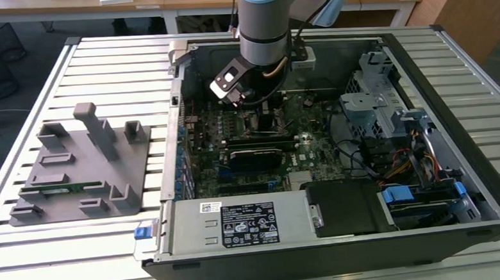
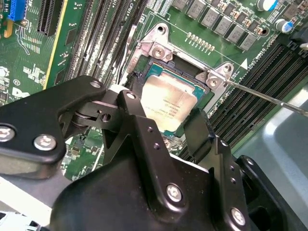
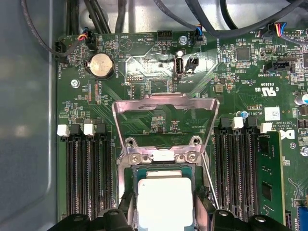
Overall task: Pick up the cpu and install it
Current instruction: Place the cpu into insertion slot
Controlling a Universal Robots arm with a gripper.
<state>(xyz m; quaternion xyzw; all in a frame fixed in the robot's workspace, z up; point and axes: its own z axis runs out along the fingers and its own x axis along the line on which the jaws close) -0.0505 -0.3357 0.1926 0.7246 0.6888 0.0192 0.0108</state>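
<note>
The cpu (image 3: 163,192), a flat silver square with a thin green rim, lies level in the open socket of the motherboard (image 3: 144,62) inside the computer case (image 1: 341,244). In both wrist views my gripper (image 3: 165,204) comes straight down on it, a black finger (image 3: 129,204) beside each of two opposite edges. From the other side the cpu (image 2: 168,96) shows between the same fingers (image 2: 198,126) of the gripper (image 2: 163,108). In the exterior view the gripper (image 1: 255,104) hangs low over the middle of the board.
The socket's metal load plate (image 3: 163,103) stands flipped open, and its thin lever (image 2: 269,98) sticks out sideways. Memory slots (image 3: 86,178) flank the socket. On the exterior view's left, a grey tray (image 1: 80,168) holds a green memory stick (image 1: 60,187). A drive cage (image 1: 385,101) and cables fill the case's right.
</note>
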